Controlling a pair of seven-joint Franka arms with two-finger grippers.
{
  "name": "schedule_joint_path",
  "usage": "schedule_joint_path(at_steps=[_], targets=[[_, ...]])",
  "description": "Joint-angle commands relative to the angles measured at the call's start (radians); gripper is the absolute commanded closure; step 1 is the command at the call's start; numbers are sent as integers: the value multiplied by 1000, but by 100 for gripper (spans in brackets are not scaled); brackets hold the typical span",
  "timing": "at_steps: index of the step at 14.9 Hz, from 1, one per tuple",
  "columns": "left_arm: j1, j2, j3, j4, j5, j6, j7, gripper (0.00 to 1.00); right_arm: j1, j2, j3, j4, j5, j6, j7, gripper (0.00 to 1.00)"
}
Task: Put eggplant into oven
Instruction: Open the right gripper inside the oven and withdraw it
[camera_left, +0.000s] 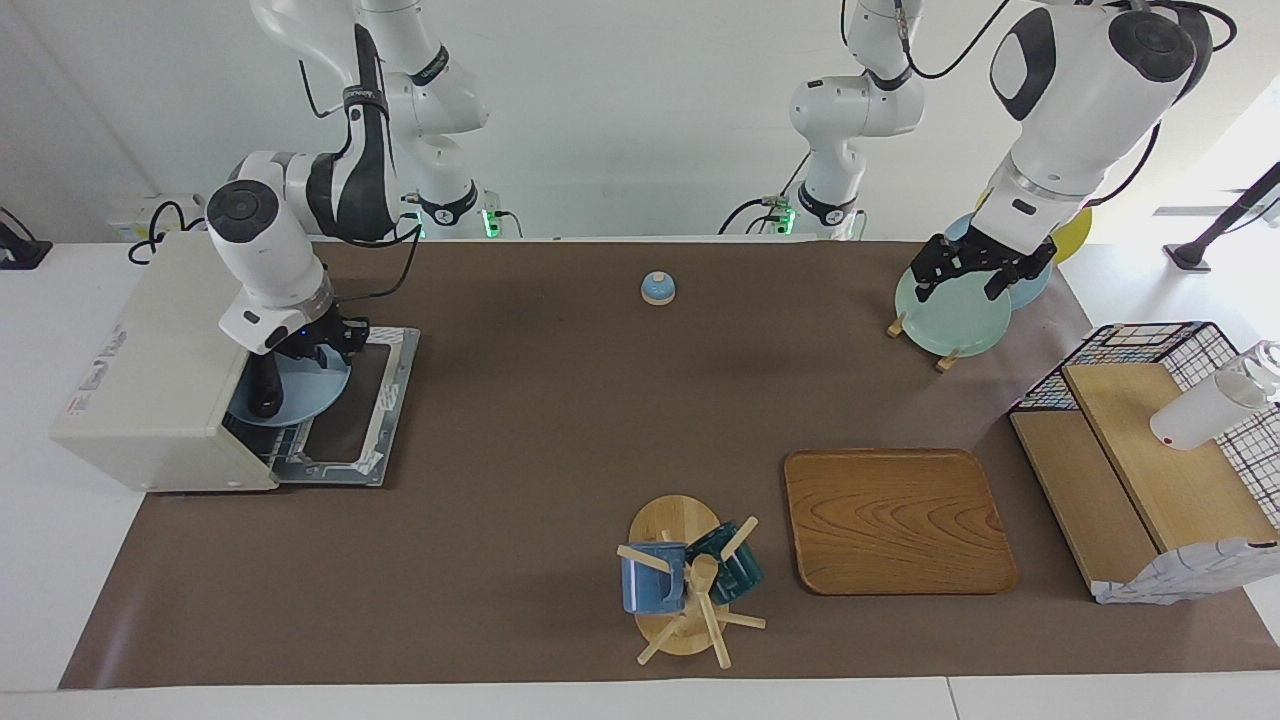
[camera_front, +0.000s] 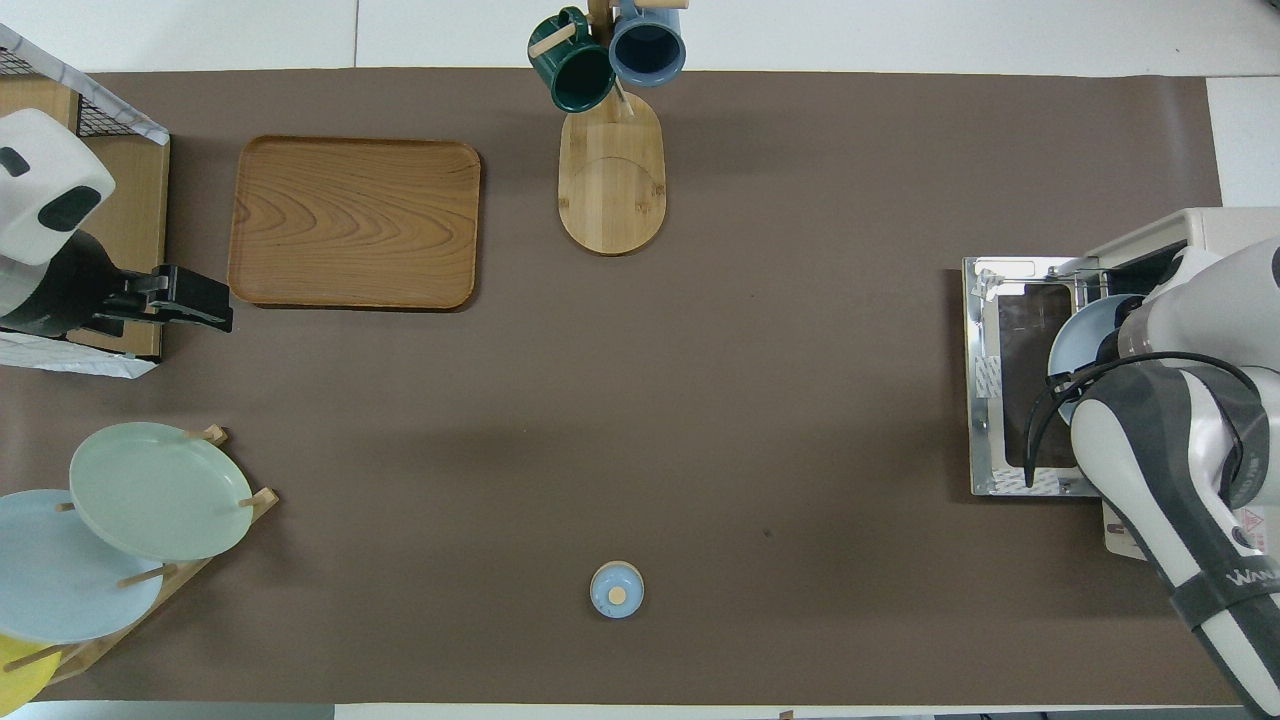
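Lies dark and slim on a pale blue plate (camera_left: 322, 388) in the open mouth of the oven (camera_left: 150, 380), toward the right arm's end of the bench: the eggplant (camera_left: 265, 388), not yet fully inside by the look of it. Hovers right over plate and dropped door (camera_left: 385, 420): right end effector (camera_left: 335, 335) (partly open and opening; cannot be told what, if anything, is gripped). Waits spread open high above the table near the wooden tray: left end effector (camera_left: 965, 275). Probably handles light, firm and stiff, but with glossy, slippery skin and a shape prone to rolling. Best taken across the thick middle, not the tapered stem end. Alternatively, pushing the plate inward avoids any pinch.
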Motion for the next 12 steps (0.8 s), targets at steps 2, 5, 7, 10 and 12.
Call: schedule_joint_path(at_steps=[2,5,7,10,12], targets=[[8,-9,-3,-1,13,-14,3,0,43,29,13,86,68,-42,8,46],[8,-9,-3,-1,11,-14,3,0,144,48,13,95,70,20,148,82],[8,-9,-3,-1,11,-14,3,0,187,79,13,62,70,96,257,100],[10,-9,-3,-1,13,-14,3,0,188,129,13,22,69,181,270,100],[10,-10,-3,-1,11,-14,3,0,178,171,12,9,69,230,270,100]])
